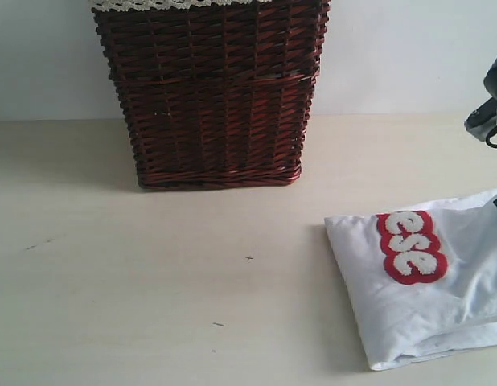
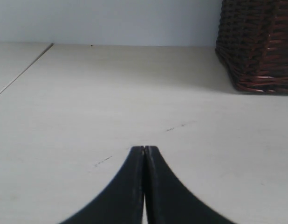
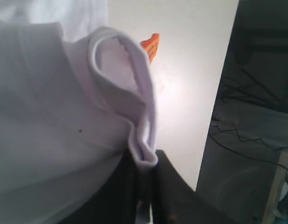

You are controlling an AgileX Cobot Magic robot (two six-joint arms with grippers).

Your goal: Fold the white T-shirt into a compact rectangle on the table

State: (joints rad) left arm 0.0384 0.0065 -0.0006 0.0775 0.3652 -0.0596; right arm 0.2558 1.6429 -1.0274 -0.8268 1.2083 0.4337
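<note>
1. The left pincer (image 2: 144, 154) hangs well above the bare table (image 2: 88, 93). Its two dark fingers are pressed together with nothing between them.
2. From the room, only a grey piece of the right arm (image 1: 488, 117) shows, at 3 o'clock on the frame's edge. It is above the shirt (image 1: 441, 314).
3. The right pincer (image 3: 145, 182) is nearly closed and pinches a rolled, hemmed edge of the shirt (image 3: 51, 140). An orange tag (image 3: 151, 45) sits further along that same edge.
4. The shirt lies at 4 o'clock on the table (image 1: 152, 281), partly folded, and runs out of view at 3 o'clock.
5. Its straight folded side runs from about 11 o'clock to 5 o'clock. The red band of white lettering (image 1: 411, 247) runs nearly the same way.
6. How long the shirt is cannot be told, so its long axis is uncertain.
7. A dark wicker basket (image 1: 212, 96) stands at 12 o'clock, well apart from the shirt.
</note>
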